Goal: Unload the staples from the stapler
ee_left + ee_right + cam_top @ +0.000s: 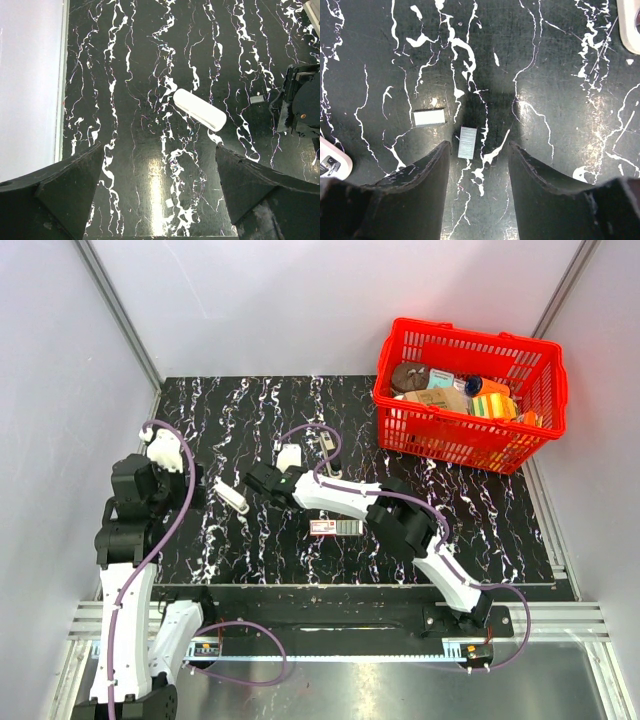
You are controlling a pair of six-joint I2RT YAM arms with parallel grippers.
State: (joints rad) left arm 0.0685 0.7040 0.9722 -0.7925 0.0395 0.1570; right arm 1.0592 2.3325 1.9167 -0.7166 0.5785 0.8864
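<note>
Two short grey staples strips lie on the black marbled table in the right wrist view, one (467, 142) between my fingertips beside the left finger, the other (429, 117) just beyond to the left. My right gripper (479, 146) is open and empty, low over them. In the top view it (256, 478) hides the strips. The white stapler (232, 496) lies just left of it, and shows in the left wrist view (199, 109). My left gripper (160, 148) is open and empty, short of the stapler; in the top view it (195, 485) is at the left.
A small red-and-white box (335, 527) lies by the right arm. A red basket (468, 430) of items stands at the back right. A white object (289, 456) lies behind the right gripper. Grey walls close in on both sides.
</note>
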